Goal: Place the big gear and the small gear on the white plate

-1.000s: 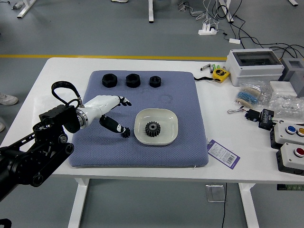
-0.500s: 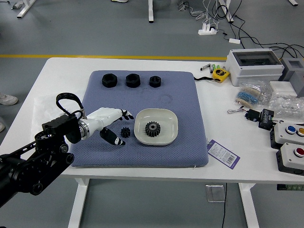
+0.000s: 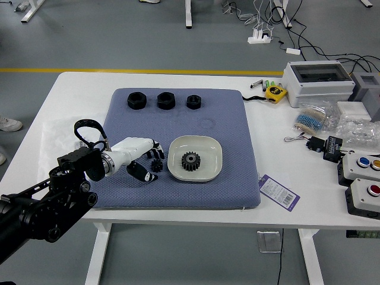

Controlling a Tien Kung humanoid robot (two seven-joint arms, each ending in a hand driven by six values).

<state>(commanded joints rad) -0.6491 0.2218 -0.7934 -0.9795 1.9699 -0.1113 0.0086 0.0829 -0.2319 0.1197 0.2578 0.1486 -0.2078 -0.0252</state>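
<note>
The robot's left hand (image 3: 132,151) reaches over the blue mat (image 3: 231,196), its fingers parted in a narrow gap at the small gear (image 3: 157,166). The big gear (image 3: 191,161) sits on the white plate (image 3: 211,171).

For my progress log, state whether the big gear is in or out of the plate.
In: the big gear sits inside the white plate's rim.

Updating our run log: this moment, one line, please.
big gear: on white plate | small gear: on blue mat beside plate | left robot hand: at small gear, grasp unclear | right: out of view
</note>
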